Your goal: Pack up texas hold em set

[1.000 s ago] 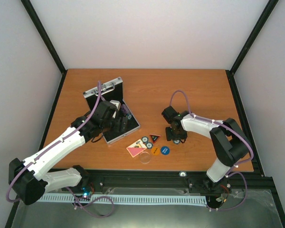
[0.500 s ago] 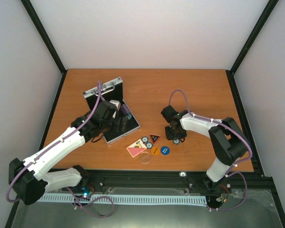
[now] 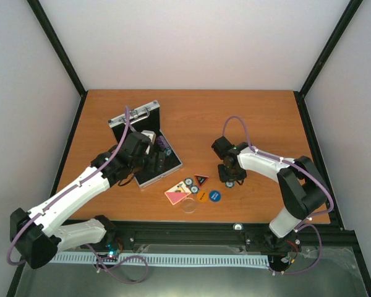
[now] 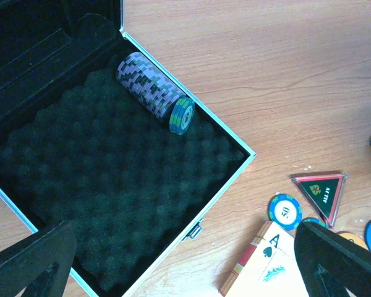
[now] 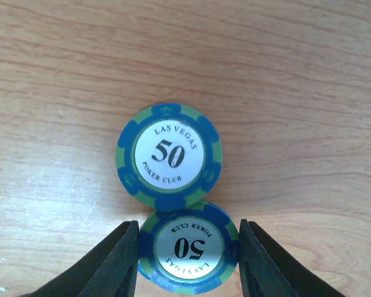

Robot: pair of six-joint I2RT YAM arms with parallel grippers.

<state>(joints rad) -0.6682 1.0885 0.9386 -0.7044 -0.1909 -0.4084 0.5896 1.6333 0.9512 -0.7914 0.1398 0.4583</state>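
Note:
The silver case (image 3: 135,116) lies open at the left, with black foam (image 4: 105,185) and a row of chips (image 4: 151,93) inside. My left gripper (image 3: 153,162) hovers open and empty over the case's near rim (image 4: 226,185). On the table lie the pink card deck (image 3: 176,195), two blue-white chips (image 3: 187,185), the red-black triangle (image 3: 201,179), the orange disc (image 3: 201,196), the blue disc (image 3: 215,195) and the clear disc (image 3: 188,206). My right gripper (image 5: 188,260) is shut on a blue-white 50 chip (image 5: 188,250) flat on the table. A second 50 chip (image 5: 169,154) touches it.
The case lid (image 3: 136,114) stands up at the back left with its handle. Black frame posts border the table on both sides. The deck (image 4: 266,260), a chip (image 4: 284,210) and the triangle (image 4: 319,192) lie just right of the case.
My right gripper has shifted slightly right. My left arm has barely moved over the case.

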